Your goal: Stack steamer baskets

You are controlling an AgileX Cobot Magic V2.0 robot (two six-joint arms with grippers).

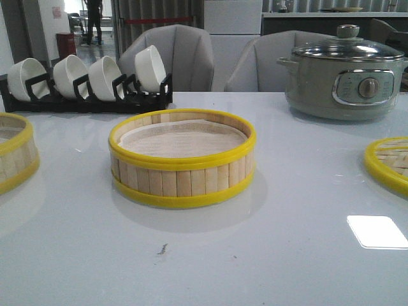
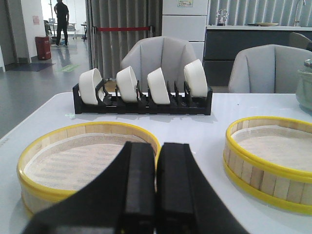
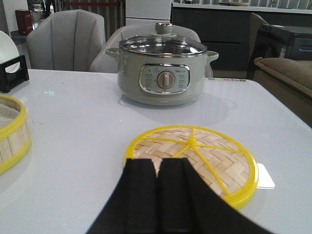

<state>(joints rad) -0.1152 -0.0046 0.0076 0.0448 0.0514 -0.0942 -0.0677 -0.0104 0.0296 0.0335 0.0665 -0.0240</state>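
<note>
A glossy pale grey table [image 1: 204, 268] carries one steamer basket [image 1: 182, 159] at its middle, lined with a pale sheet. A second basket [image 1: 14, 152] sits at the table's left edge, and the woven lid [image 1: 389, 163] lies flat at the right edge; all three are well apart. Behind them stand a black rack of white bowls [image 1: 89, 80] on the left and a grey-green pot with a glass lid [image 1: 345, 73] on the right. Grey chairs [image 1: 182, 54] line the far side, with a red bin [image 2: 43, 47] and a standing person [image 2: 61, 19] farther back in the room. The left gripper [image 2: 156, 195] is clenched empty just above the second basket; the right gripper [image 3: 157, 195] is likewise closed and empty, over the lid
</note>
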